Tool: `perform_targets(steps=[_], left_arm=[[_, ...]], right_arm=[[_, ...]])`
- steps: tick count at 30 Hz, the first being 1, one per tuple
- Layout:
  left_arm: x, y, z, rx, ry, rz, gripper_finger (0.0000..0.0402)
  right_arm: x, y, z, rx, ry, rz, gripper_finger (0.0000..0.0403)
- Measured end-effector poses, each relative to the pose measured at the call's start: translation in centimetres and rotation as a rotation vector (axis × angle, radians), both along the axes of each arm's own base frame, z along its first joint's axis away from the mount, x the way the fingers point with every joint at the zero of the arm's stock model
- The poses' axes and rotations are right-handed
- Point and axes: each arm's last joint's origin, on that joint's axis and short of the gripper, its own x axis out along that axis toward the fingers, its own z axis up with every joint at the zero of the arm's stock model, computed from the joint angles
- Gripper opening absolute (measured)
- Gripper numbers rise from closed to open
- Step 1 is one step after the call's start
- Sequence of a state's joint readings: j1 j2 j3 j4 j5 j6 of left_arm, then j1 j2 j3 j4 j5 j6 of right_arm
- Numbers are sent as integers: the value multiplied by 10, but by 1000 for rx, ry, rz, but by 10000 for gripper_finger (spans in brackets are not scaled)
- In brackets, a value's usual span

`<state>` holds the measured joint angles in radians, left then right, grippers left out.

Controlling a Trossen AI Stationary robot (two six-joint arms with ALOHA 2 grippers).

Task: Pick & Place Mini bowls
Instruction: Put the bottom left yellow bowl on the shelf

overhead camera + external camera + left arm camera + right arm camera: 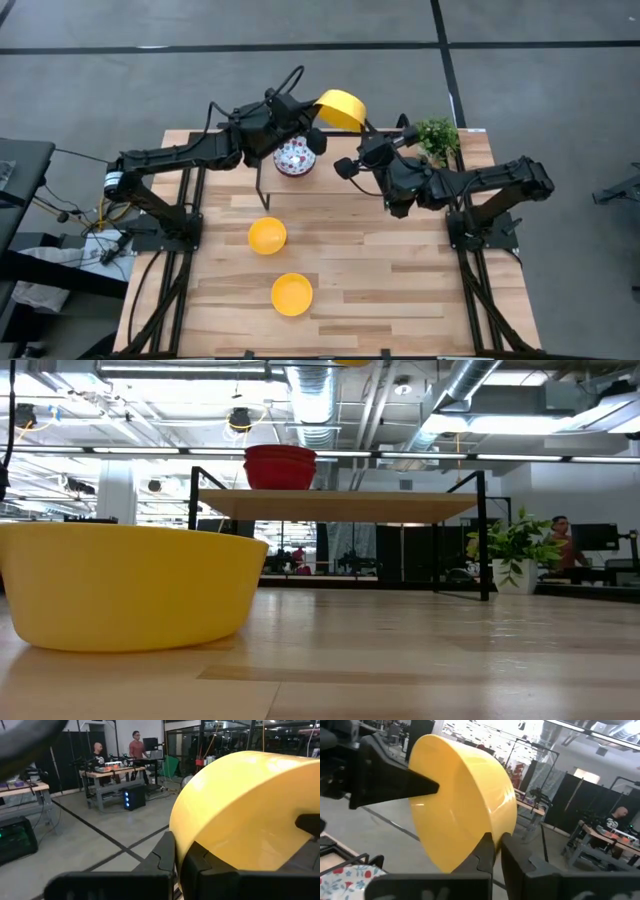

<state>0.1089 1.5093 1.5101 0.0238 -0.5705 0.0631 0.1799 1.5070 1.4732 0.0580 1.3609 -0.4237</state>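
Wooden bench (pixel 400 290) in a big workshop: both hands are pinched on one yellow bowl (pixel 341 108) held up above the back edge, left hand (pixel 312 112) and right hand (pixel 362 128) on opposite rims, looks like a handover.

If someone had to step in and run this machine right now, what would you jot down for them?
Left gripper: shut on the raised yellow bowl, held tilted above the table's back edge.
Right gripper: shut on the same bowl's rim, so both arms hold it at once, mid hand-over.
Floral bowls: stacked on the small raised shelf; the count cannot be told.
Two more yellow bowls sit on the table, nearer the front.
Potted plant: back right corner, not part of the job.
Left to do: the left gripper lets go, the held bowl is placed, then probably the two on the table.
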Motion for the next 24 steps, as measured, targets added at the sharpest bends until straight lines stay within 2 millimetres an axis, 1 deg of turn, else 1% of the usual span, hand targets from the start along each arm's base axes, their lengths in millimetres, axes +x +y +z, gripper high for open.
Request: perform_targets(steps=[18, 21, 24], left_arm=[[0, -1, 0, -33, -26, -11, 12], [1, -2, 0, -31, -23, -23, 21], [-2, -5, 2, -29, -18, -55, 41]], right_arm=[[0, 1, 0, -9, 18, -8, 1], [0, 1, 0, -11, 24, -22, 1], [0, 1, 0, -15, 38, -32, 0]])
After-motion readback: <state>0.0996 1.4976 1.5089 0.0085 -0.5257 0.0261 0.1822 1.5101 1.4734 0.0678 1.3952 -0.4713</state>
